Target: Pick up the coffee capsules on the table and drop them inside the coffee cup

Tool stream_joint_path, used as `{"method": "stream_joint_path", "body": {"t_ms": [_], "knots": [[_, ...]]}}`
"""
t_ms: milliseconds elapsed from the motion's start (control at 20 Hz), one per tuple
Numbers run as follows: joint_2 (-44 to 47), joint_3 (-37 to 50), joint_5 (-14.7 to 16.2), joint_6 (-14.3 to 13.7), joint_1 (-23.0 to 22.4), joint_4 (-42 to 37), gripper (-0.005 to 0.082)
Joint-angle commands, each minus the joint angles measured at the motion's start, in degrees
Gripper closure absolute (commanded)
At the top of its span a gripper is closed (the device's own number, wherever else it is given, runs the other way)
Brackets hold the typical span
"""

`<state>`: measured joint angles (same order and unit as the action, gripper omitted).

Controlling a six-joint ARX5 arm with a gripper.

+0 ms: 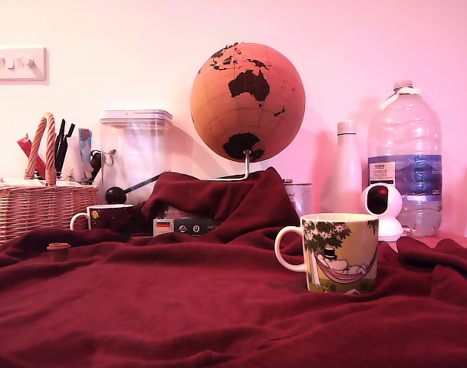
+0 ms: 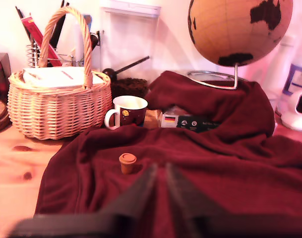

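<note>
Item: small brown tapered coffee capsule (image 2: 127,162), standing upright on the red-fleece-draped table (image 2: 200,183), is sitting just ahead of your jaws, slightly off-centre; jaws are showing pressed nearly together, empty.

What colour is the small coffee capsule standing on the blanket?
Brown. The small tapered coffee capsule shows best in the wrist view.
</note>
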<state>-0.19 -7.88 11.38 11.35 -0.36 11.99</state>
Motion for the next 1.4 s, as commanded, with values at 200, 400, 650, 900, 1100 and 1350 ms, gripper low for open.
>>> {"method": "stream_joint_path", "body": {"t_ms": [200, 400, 650, 900, 1100, 1350], "knots": [[-0.5, 0.9, -2.7, 2.1, -0.1, -0.5, 0.0145], [-0.5, 1.6, -2.9, 1.0, -0.1, -0.5, 0.0145], [-0.5, 5.1, -2.8, 0.3, -0.2, -2.7, 0.0147], [-0.5, 6.6, -2.8, -0.7, -0.2, -4.6, 0.0148], [-0.5, 6.6, -2.7, -1.1, -0.2, -6.7, 0.0148], [5.5, 6.6, -0.8, -1.3, -0.2, -8.9, 0.0148]]}}
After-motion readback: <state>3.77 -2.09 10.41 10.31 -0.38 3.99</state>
